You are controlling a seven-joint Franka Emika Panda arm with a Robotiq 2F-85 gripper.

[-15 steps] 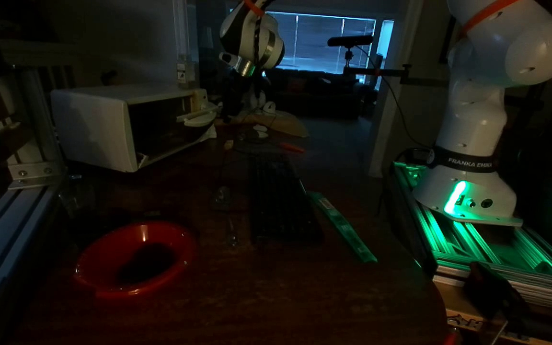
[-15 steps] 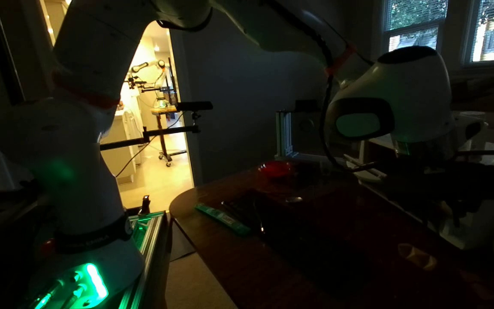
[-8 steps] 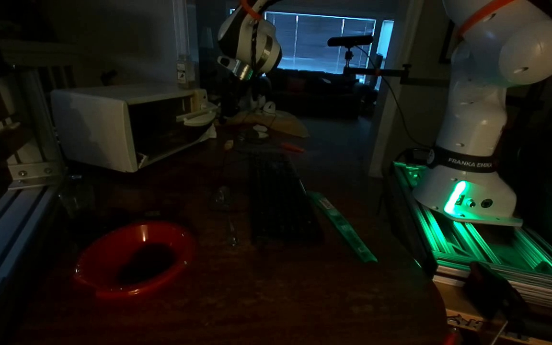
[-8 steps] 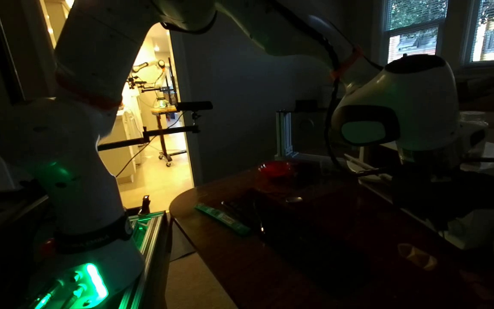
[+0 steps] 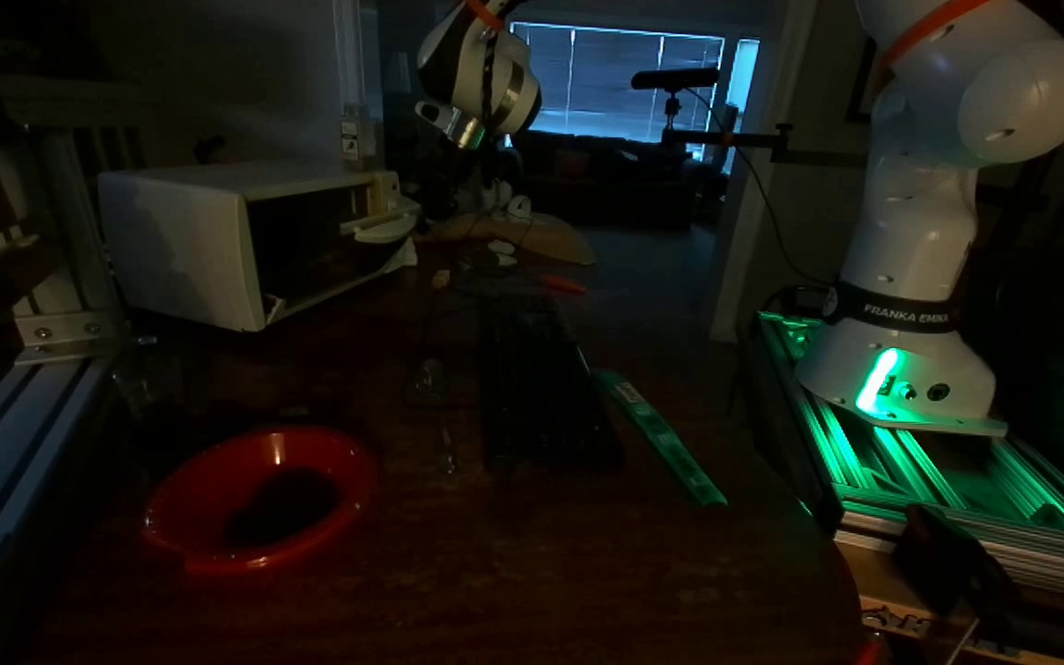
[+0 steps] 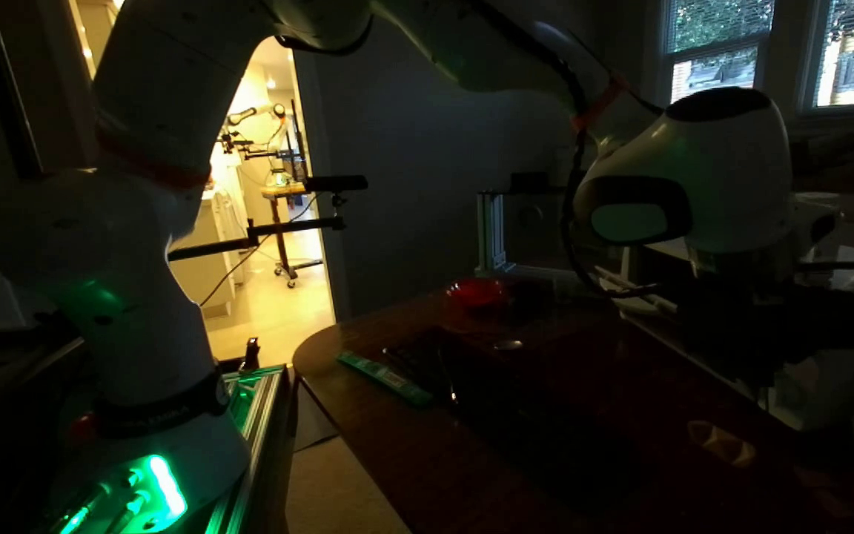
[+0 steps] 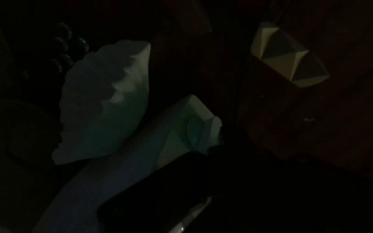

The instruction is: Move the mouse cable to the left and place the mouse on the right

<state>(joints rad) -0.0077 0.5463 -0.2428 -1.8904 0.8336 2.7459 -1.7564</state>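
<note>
1 gripper (image 6: 764,389) hangs by the hollow front of the white microwave (image 5: 176,245), its fingers almost closed, most likely on something thin; in this darkness it is impossible to tell what. Near it, in the wrist view, are a white ridged piece (image 7: 105,100) and a long pale shape (image 7: 118,178). A little apart, on the wood, lies a beige faceted piece (image 7: 290,60).

Farther along the counter (image 5: 532,573), a black keyboard (image 5: 546,388) lies flat. Just beside its long edge, on the microwave's side, sits what looks like the mouse (image 5: 429,377), well apart from the gripper; its outline is dim and its cable too dark to trace. A spoon (image 5: 448,453) lies near the mouse. Along the keyboard's opposite edge rests a long green pack (image 5: 661,439), and a small orange item (image 5: 562,284) lies near the keyboard's end closer to the gripper. The red bowl (image 5: 195,508) stands beyond the spoon and shows in both exterior views. Past the green pack, beside the counter, the arm's base (image 5: 901,369) glows green.
</note>
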